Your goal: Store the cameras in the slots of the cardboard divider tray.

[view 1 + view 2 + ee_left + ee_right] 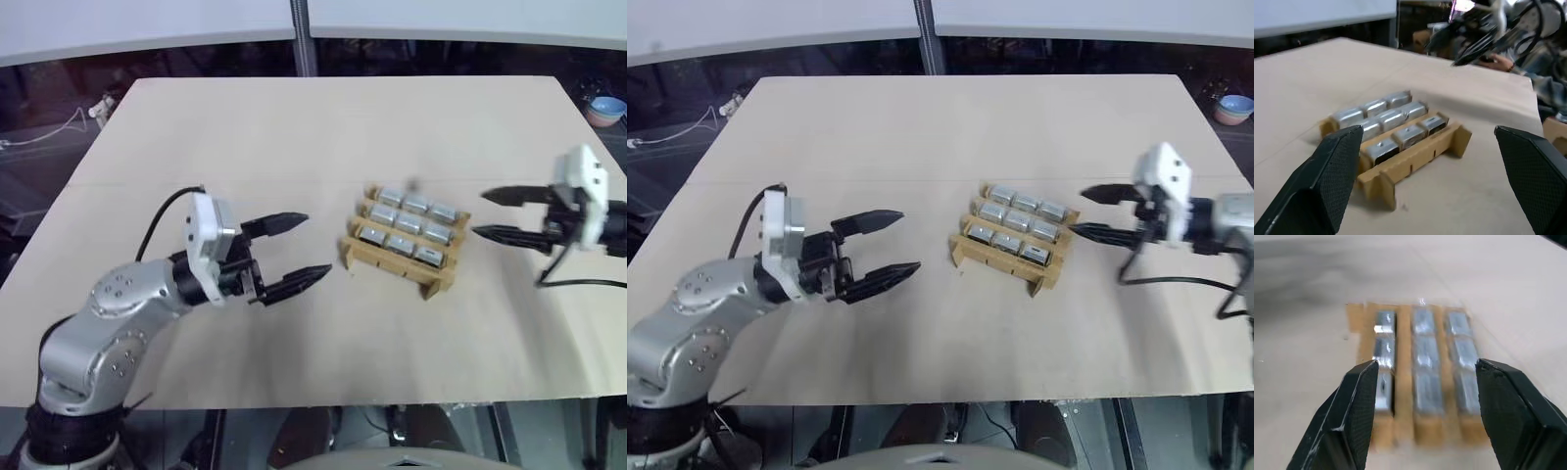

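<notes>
Tray: I see the tan corrugated cardboard divider tray [404, 253] right of the centre of the pale wooden tabletop [294, 147], turned at a slant to the table's edges.
Cameras: small silver-grey boxy cameras [415, 205] sit in the slots, three rows of three as far as I can make out; the nearest row shows dark faces in the left wrist view.
Left pincer: my left gripper [296, 253] hangs just left of the tray, apart from it, black fingers spread wide, nothing between them.
Right pincer: my right gripper [498, 214] is just off the tray's right side, fingers parted, nothing held; tips near the tray but I can't tell whether they touch.
Room: broad bare tabletop behind the tray and to the far left; a narrower strip between tray and near edge.
Edges: tray well clear of every table edge; right gripper sits close to the right edge.
Off-table: blue bowl [606, 109] past the far right corner.
</notes>
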